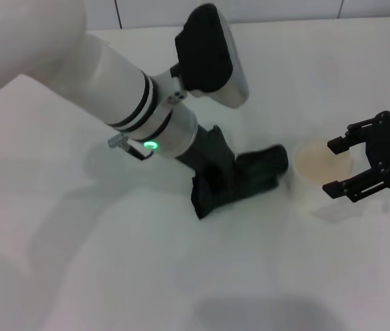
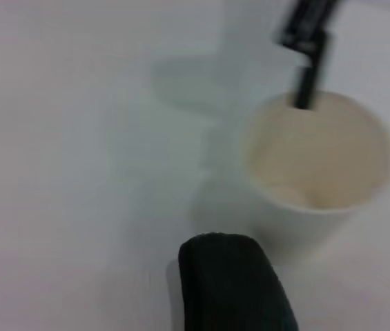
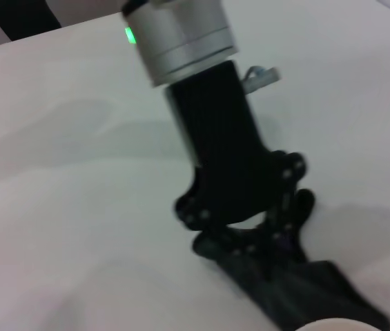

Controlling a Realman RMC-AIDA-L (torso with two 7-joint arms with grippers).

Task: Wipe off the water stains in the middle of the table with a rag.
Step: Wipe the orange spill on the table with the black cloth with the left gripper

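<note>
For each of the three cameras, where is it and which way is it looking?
Head: looks forward and down at the table; left gripper on the rag, right gripper, jaws open, beside the cup.
Left wrist: faces the cup, rag in front.
Right wrist: faces the left gripper on the rag.
All three show the rag.

cup (image 1: 317, 167) — white, upright | pale orange residue inside | right of centre
</note>
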